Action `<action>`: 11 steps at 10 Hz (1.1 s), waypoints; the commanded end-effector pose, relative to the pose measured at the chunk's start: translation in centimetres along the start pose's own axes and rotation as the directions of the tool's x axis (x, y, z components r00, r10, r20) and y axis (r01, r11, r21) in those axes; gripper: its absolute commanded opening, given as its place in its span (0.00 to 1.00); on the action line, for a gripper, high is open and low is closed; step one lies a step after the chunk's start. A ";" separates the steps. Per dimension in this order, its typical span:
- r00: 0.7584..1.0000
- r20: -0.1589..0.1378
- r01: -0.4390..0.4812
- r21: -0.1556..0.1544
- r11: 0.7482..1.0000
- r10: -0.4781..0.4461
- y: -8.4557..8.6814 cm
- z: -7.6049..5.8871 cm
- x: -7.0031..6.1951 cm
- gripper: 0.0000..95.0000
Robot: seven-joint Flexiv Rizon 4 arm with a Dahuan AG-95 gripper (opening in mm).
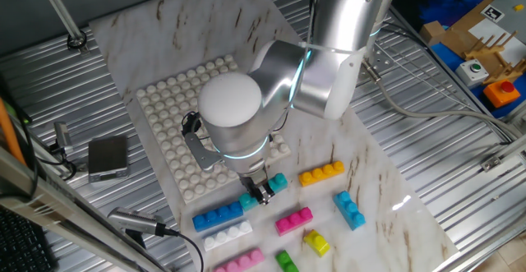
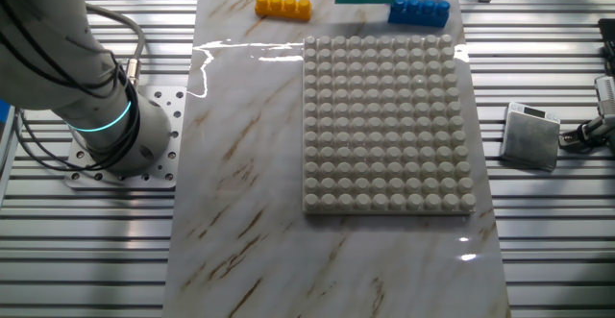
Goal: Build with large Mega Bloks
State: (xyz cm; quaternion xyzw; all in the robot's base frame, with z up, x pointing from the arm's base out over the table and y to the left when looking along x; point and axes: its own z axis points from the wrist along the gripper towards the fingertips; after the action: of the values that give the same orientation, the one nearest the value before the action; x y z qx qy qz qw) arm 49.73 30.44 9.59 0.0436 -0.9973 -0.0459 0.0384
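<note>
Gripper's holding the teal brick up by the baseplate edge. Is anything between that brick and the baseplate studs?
Nothing visible. The gripper sits at the teal brick, right beside the white baseplate, whose studs are all bare. The blue brick and orange brick lie to either side, not between. The fingers have closed on the teal brick.

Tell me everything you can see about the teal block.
The teal block is a chunky plastic bar with round studs on top, held up in the air above the marble tabletop just off the white baseplate's edge, next to the blue bar. The pincer sits right at it, covering its middle; it grips the block.
</note>
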 end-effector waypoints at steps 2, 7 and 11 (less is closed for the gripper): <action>1.000 0.004 0.011 -0.012 1.000 -0.010 0.0 -0.4 0.3 0.00; 0.998 -0.006 0.062 -0.010 0.998 -0.062 0.0 -0.4 0.3 0.00; 0.999 -0.009 0.033 -0.011 0.999 -0.033 0.0 -0.4 0.3 0.00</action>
State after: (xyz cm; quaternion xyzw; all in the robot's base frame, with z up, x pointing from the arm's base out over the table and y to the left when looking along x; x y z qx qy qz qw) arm 49.45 30.34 10.01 0.0591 -0.9960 -0.0512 0.0421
